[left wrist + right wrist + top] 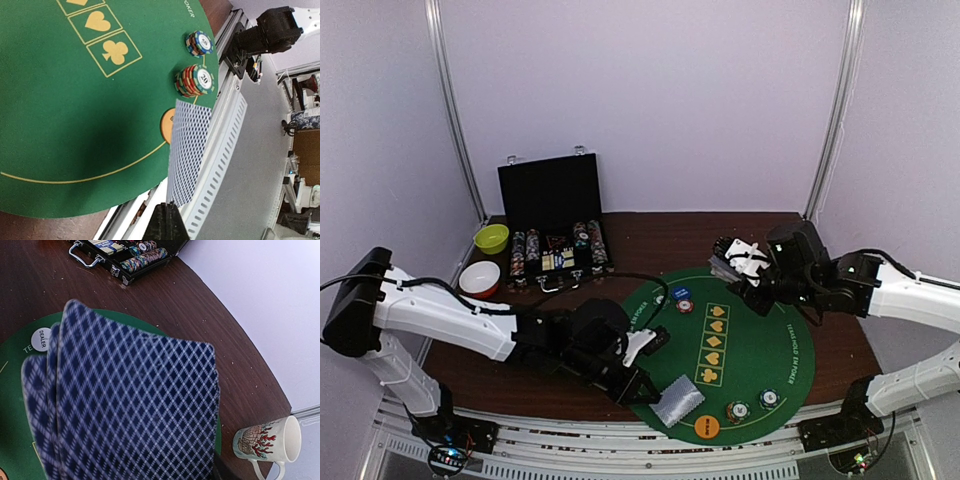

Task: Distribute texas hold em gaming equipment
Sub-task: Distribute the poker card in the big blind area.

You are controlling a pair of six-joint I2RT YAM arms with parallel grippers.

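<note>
1. L gripper (648, 390): jaws clamped on one blue-backed card (189, 150), held over near edge of green mat (760, 350).
2. R gripper (740, 265): jaws pinched on fan of cards (135, 400), backs twd wrist cam, above mat's far right.
3. Chip stacks (196, 80), two, on mat just beside card; orange disc (166, 125) partly hidden behind it.
4. Dealer disc (41, 339) at mat edge; case (552, 215) open at back, chips inside; mug (267, 442) on bare wood.

One blue-backed card (189, 150) is held tilted above the near rim of the green mat (60, 125), beside the orange disc (167, 126), with two chip stacks (195, 80) standing near it, while three fanned cards (135, 400) show their backs and the white dealer disc (41, 339) lies flat on the mat.
</note>
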